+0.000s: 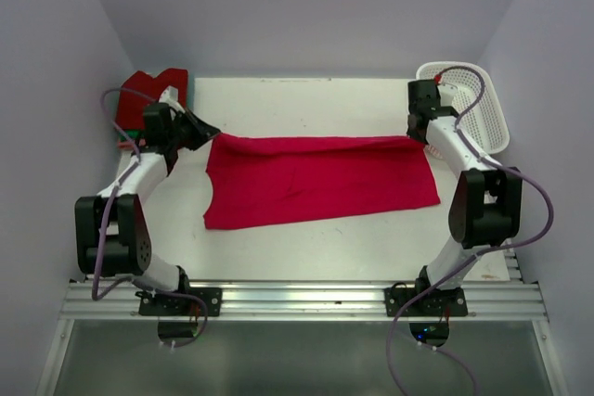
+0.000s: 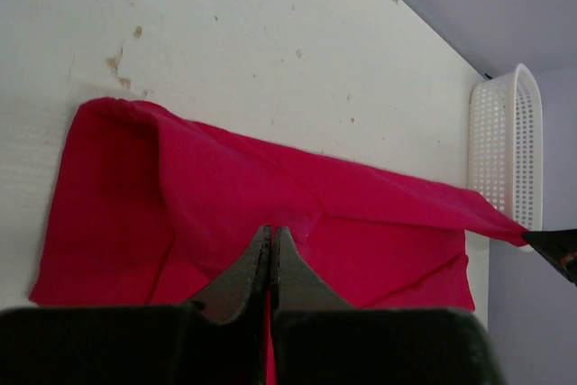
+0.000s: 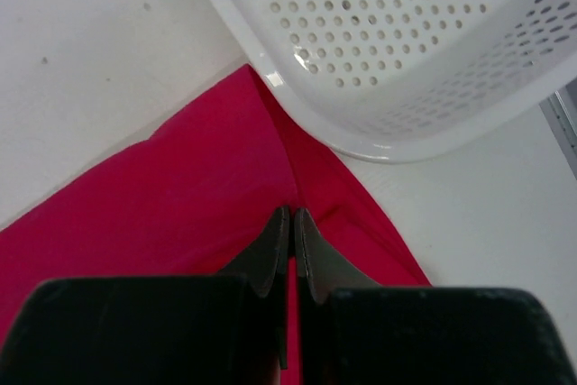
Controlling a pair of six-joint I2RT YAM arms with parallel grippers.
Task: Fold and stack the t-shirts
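Reaching from the near rail in the top view, both arms bend at the elbow over the table (image 1: 306, 252). The left gripper (image 1: 200, 127) pinches the far-left corner of the crimson t-shirt (image 1: 320, 181) and the right gripper (image 1: 419, 136) the far-right corner. The far edge is taut and the rest lies flat. Folded t-shirts (image 1: 153, 88) sit far left, the basket (image 1: 483, 108) far right.

Left wrist: jaws pressed together on red cloth.

Right wrist: same pinch, just beside the basket wall.
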